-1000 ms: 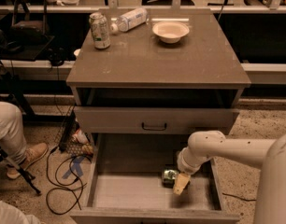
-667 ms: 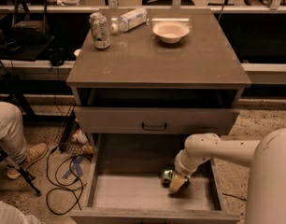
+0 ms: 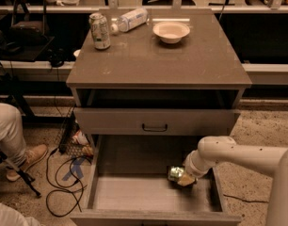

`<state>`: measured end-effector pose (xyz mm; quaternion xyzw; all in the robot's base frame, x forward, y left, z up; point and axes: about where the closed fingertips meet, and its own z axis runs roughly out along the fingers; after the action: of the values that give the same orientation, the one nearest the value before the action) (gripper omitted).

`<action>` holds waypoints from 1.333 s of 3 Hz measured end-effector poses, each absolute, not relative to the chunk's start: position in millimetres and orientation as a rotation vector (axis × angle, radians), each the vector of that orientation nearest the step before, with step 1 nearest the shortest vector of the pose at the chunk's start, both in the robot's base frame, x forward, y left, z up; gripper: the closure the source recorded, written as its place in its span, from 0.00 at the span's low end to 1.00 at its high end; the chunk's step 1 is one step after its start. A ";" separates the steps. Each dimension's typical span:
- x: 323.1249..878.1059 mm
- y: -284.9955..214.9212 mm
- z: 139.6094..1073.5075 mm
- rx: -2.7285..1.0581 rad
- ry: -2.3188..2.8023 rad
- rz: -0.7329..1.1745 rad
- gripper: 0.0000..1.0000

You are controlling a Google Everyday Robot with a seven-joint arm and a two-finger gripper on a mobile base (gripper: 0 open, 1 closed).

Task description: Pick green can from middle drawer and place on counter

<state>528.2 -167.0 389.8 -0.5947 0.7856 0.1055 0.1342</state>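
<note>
The green can [image 3: 174, 173] lies on the floor of the open middle drawer [image 3: 134, 192], near its right side. My gripper [image 3: 185, 178] is down inside the drawer at the end of the white arm [image 3: 228, 152], right against the can's right side. Its tan tip touches or overlaps the can. The counter [image 3: 158, 55] is the grey-brown top of the cabinet above.
On the counter stand a white-and-green labelled can [image 3: 100, 30], a lying plastic bottle [image 3: 130, 20] and a white bowl [image 3: 171, 31]. The upper drawer [image 3: 156, 121] with a dark handle is partly out above the middle drawer. A person's leg and shoe [image 3: 19, 147] and cables [image 3: 64, 173] lie left.
My gripper has moved a little right and down against the green can. The can looks slightly shifted with it. The things on the counter have not moved.
</note>
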 end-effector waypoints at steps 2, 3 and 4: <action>530.9 -233.5 498.3 -1.595 2.157 0.188 1.00; 532.5 -259.5 546.6 -1.626 2.115 0.119 1.00; 532.5 -259.5 546.6 -1.626 2.115 0.119 1.00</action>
<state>532.5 -259.5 546.6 -0.5921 0.7701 0.0432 0.2335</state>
